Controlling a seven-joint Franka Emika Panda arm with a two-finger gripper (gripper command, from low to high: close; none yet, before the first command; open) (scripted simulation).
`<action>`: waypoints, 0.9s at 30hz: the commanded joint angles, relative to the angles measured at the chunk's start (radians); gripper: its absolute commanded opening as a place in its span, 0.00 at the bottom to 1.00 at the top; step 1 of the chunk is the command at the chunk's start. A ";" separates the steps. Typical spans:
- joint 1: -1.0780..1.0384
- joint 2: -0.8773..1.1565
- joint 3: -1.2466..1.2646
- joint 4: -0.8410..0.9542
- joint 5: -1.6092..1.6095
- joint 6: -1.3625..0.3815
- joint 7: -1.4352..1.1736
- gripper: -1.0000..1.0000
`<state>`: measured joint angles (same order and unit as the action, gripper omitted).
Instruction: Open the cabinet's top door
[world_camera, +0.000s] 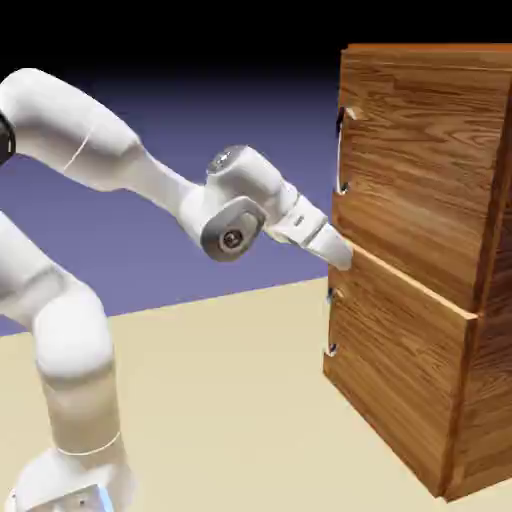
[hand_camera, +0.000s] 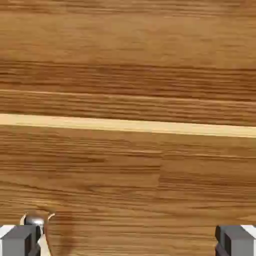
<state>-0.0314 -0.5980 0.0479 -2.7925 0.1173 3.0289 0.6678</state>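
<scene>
One arm (world_camera: 155, 175), one cabinet (world_camera: 415, 270), and that cabinet stands on the exterior view's right, on the pale ground (world_camera: 220, 400), running out past the picture's edge. Two doors on its front, stacked: the top door (world_camera: 425, 165) above, the lower door (world_camera: 400, 365) beneath. Two handles, one to each door: the upper handle (world_camera: 342, 155) and the lower handle (world_camera: 331, 322), both upright near the doors' edges on the arm's side.

And what a look that top door has! Reddish-brown wood, dark grain rippling across it, a broad flat panel, the taller of the two, lying flat against the cabinet with its curved silver handle catching the light. Right below it runs one pale strip (world_camera: 415, 282), slanting along the line between the doors, and the hand view shows it too, crossing almost level with grain on either side.

Now the gripper (hand_camera: 129, 240): it's open, wide open, two grey fingertips (hand_camera: 21, 241) well apart at the bottom of the hand view, nothing held between them! One bit of shiny metal (hand_camera: 36, 219) peeks out by the left-hand tip in that view. The hand is down by the strip, below the upper handle; whether it touches the wood, I can't tell.
</scene>
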 joint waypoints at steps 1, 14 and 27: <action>-0.016 -0.010 0.018 0.006 0.044 -0.003 -0.027 0.50; -0.225 -0.145 0.249 0.091 0.609 -0.042 -0.380 0.50; -0.434 -0.280 0.479 0.175 1.174 -0.081 -0.733 0.50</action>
<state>-0.4655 -0.8783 0.5273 -2.6176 1.2918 2.9475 -0.0649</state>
